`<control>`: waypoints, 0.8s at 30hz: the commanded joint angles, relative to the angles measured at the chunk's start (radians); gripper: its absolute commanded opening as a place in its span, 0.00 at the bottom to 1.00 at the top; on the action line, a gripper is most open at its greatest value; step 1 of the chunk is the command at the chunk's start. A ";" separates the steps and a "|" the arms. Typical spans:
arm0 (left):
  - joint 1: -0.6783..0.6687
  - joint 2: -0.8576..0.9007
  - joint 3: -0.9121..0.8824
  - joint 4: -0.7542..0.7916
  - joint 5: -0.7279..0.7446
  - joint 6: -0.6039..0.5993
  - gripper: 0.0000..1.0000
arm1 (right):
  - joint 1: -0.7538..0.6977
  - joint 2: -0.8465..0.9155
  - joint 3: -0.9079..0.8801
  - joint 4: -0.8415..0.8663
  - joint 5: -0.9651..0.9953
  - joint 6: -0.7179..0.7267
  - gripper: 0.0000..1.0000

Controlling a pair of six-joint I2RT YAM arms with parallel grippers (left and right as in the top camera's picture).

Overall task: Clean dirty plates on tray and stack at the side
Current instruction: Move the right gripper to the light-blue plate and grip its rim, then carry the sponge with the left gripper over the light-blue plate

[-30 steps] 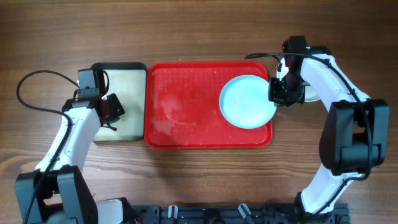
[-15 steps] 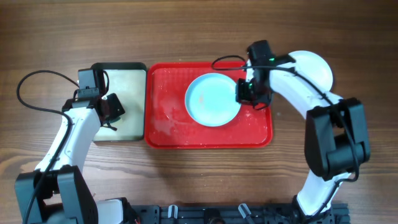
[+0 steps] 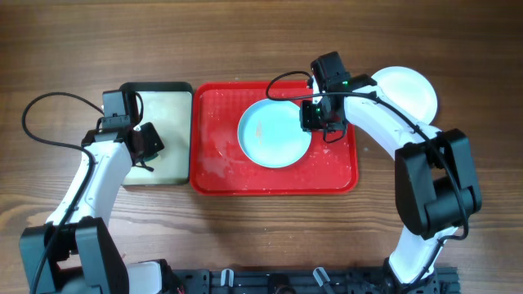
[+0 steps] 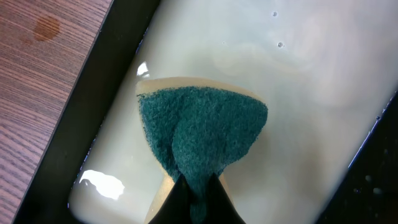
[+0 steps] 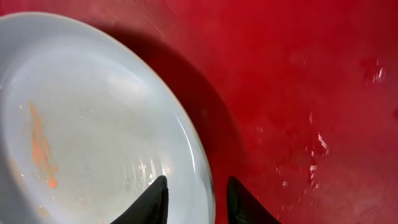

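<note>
A pale aqua-blue plate (image 3: 275,132) lies on the red tray (image 3: 221,167), at its middle. My right gripper (image 3: 315,122) is at the plate's right rim. In the right wrist view the gripper (image 5: 198,200) is open, one finger over the plate (image 5: 93,124) and one over the tray (image 5: 298,93). The plate bears an orange smear. A white plate (image 3: 406,91) sits on the table right of the tray. A third plate is not visible. My left gripper (image 3: 149,145) is shut on a teal sponge (image 4: 199,134) over the small tray.
The small dark-rimmed tray (image 3: 167,106) with a pale wet inside stands against the red tray's left side. The red tray's left half shows wet streaks. My left arm's black cable loops over the table at far left (image 3: 33,122).
My right arm has carried the aqua plate from the tray's right edge leftward onto the tray, uncovering the white plate. The left arm has not moved.
</note>
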State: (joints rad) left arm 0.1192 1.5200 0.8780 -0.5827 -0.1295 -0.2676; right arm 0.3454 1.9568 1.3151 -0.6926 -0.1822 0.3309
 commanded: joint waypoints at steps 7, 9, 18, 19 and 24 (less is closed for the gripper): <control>0.001 0.005 -0.004 0.013 0.009 0.003 0.04 | 0.003 0.003 -0.041 0.087 0.064 -0.095 0.20; 0.001 0.005 -0.004 0.027 0.009 0.005 0.04 | 0.003 0.003 -0.050 0.095 0.064 -0.095 0.18; 0.001 0.004 -0.004 0.125 0.009 0.159 0.04 | 0.003 0.003 -0.051 0.148 0.043 -0.037 0.04; 0.001 0.003 -0.003 0.137 0.009 0.190 0.04 | 0.003 0.003 -0.051 0.150 0.010 -0.024 0.04; 0.001 -0.028 -0.002 0.164 0.010 0.231 0.04 | 0.003 0.003 -0.051 0.147 -0.055 -0.010 0.04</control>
State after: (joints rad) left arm 0.1192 1.5204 0.8776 -0.4343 -0.1295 -0.0929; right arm 0.3454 1.9575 1.2663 -0.5480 -0.1844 0.2943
